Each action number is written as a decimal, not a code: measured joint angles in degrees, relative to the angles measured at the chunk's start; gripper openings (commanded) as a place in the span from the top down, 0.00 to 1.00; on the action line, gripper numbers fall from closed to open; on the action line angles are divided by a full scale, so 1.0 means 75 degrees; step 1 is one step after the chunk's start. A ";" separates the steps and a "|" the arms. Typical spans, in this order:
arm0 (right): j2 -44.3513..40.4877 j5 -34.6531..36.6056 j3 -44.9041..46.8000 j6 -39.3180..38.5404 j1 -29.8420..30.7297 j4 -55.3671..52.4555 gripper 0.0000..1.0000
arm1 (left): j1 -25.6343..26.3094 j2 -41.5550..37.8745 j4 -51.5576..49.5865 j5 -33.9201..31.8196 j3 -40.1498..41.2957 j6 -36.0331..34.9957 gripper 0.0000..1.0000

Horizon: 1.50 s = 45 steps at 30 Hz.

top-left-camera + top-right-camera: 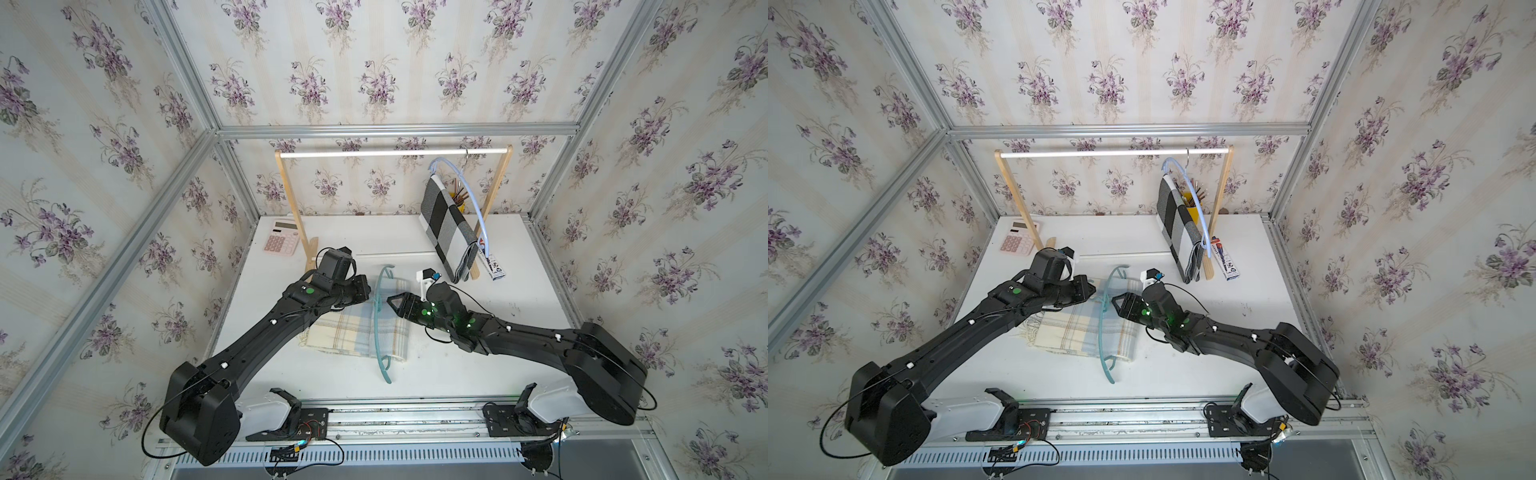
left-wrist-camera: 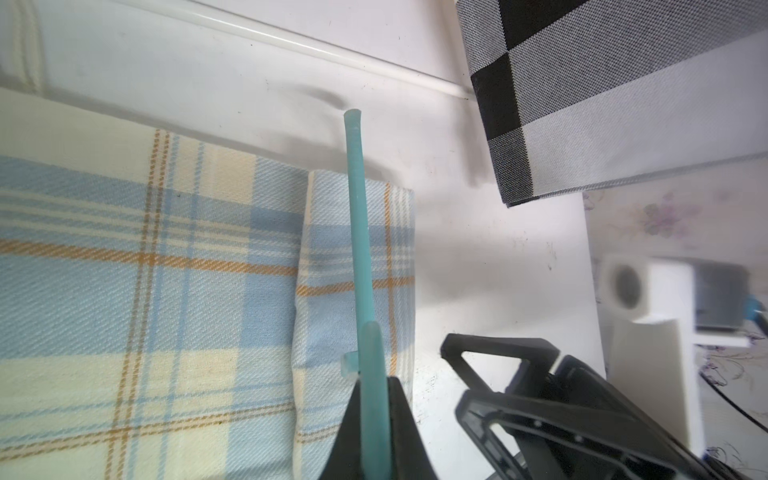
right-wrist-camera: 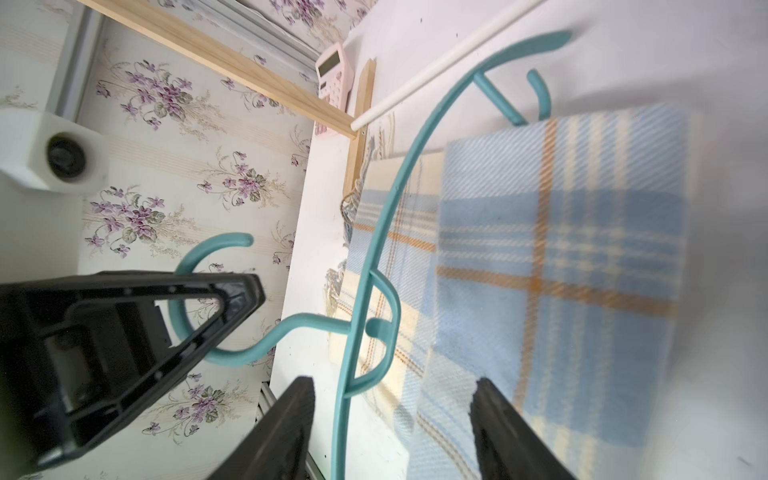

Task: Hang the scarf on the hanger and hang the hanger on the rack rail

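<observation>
The scarf [image 1: 353, 332] [image 1: 1075, 332] is a folded blue, cream and orange plaid cloth lying flat on the white table. The hanger [image 1: 376, 328] [image 1: 1102, 332] is a thin teal plastic arc that crosses over the scarf's right part. My left gripper [image 1: 372, 293] [image 2: 374, 399] is shut on the hanger's hook, above the scarf [image 2: 124, 270]. My right gripper [image 1: 390, 301] [image 3: 392, 384] stands open just right of it. In the right wrist view the hanger [image 3: 374, 232] and the near edge of the scarf [image 3: 561, 270] both show between the jaws.
A wooden rack with a white rod [image 1: 395, 153] stands at the back. On it a black-and-white checked scarf [image 1: 449, 224] hangs from a pale blue hanger. A pink calculator [image 1: 281, 243] lies back left. A small box [image 1: 494, 266] lies by the rack's right foot.
</observation>
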State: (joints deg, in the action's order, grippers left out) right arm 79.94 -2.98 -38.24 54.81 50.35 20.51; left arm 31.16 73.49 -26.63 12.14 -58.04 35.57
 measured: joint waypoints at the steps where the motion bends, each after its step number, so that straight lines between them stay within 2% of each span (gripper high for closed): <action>1: -0.0283 0.0160 0.0108 -0.0163 0.0017 -0.0178 0.36 | 0.0114 0.0058 -0.0114 -0.0143 -0.0157 -0.0035 1.00; 4: -0.1102 0.0778 0.0428 -0.0679 0.0181 -0.0819 0.36 | 0.0551 0.0309 -0.0522 -0.0737 -0.0682 -0.0134 1.00; 8: -0.2174 0.1781 0.1046 -0.1355 0.0778 -0.1542 0.36 | 0.1157 0.0828 -0.1078 -0.1719 -0.1326 -0.0125 1.00; 12: -0.2984 0.2859 0.1547 -0.1760 0.1725 -0.2110 0.36 | 0.1673 0.1629 -0.1638 -0.2678 -0.2025 0.0181 1.00; 16: -0.3150 0.3821 0.1652 -0.1982 0.2640 -0.2192 0.36 | 0.2122 0.2343 -0.2305 -0.3477 -0.2876 0.0708 1.00; 26: -0.1582 0.5342 0.1236 -0.2101 0.3754 -0.1198 0.36 | 0.2632 0.3905 -0.3582 -0.4412 -0.4578 0.2343 1.00; 30: -0.0810 0.5872 0.0845 -0.1947 0.3765 -0.1049 0.37 | 0.2655 0.4418 -0.4004 -0.4535 -0.5211 0.2847 1.00; 35: 0.0102 0.6000 0.0122 -0.1953 0.3614 -0.1125 0.40 | 0.2675 0.4841 -0.4427 -0.4631 -0.5840 0.3174 1.00; 42: 0.0938 0.6050 -0.0382 -0.1938 0.3159 -0.1588 0.44 | 0.2696 0.4954 -0.4698 -0.4666 -0.6047 0.3290 1.00; 45: 0.1087 0.6035 -0.0417 -0.1999 0.3013 -0.1658 0.50 | 0.2699 0.4957 -0.4739 -0.4672 -0.6059 0.3296 1.00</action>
State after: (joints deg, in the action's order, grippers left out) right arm 88.09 42.28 -41.36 39.81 72.95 8.08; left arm 51.40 110.67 -62.17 -22.90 -103.48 60.29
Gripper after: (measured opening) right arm 0.543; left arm 0.096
